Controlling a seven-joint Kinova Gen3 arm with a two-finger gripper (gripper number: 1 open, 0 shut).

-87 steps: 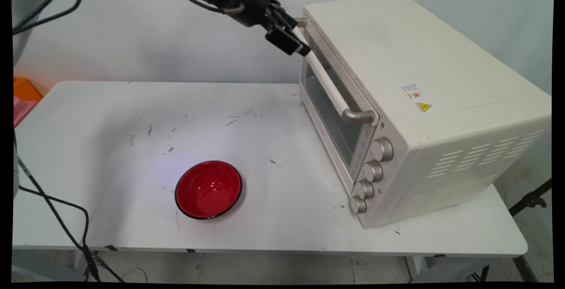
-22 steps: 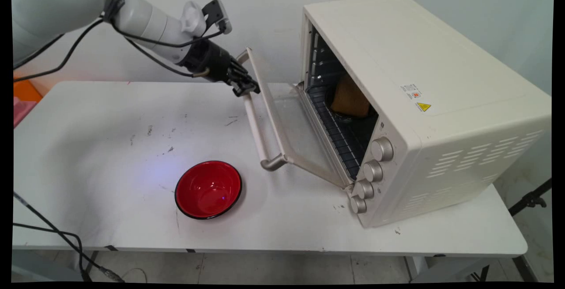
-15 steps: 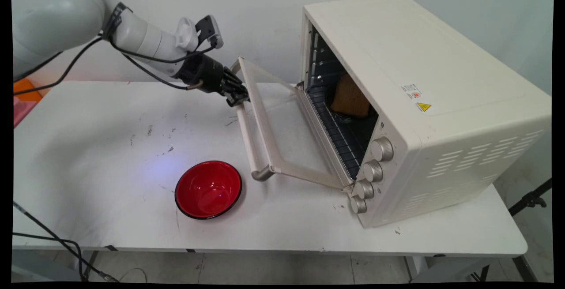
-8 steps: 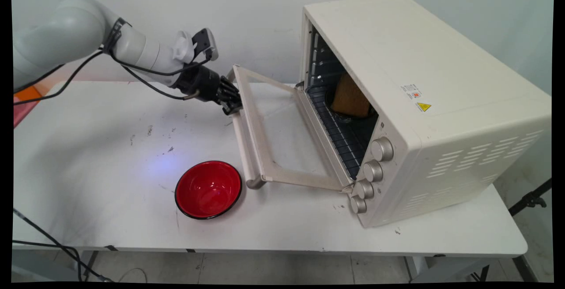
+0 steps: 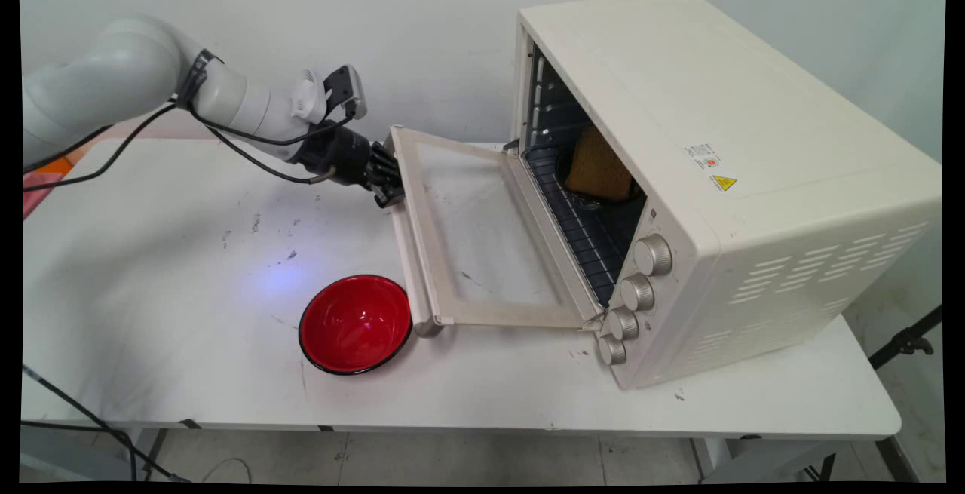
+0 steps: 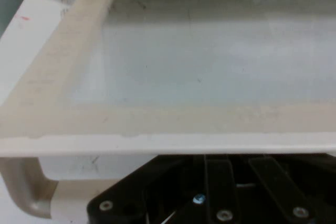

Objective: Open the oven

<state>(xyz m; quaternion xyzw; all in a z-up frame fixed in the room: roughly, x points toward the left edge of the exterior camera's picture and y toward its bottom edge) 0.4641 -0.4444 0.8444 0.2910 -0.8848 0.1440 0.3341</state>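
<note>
Main view: the gripper sits at the far end of the handle of the oven door. The door hangs open, nearly flat, just above the tabletop, hinged along the bottom of the oven. The handle's long axis runs from the far side of the tabletop toward the near side, across the line of the arm, which reaches in from the left. The jaws are on the handle's far end; whether they clamp it or merely rest against it cannot be told here. A red bowl stands on the tabletop just beside the handle's near end, close enough that touching or apart cannot be told. Inside the oven, a brown slice of bread leans on the rack, well apart from the gripper, to its right past the whole door.

Hand view: the door's frame and glass pane fill the picture, lying directly ahead of the hand. The black linkage rises from the bottom edge and its upper part passes out of sight under the door's edge, so the opening of the jaws cannot be told. A curved end of the handle shows at lower left.
</note>
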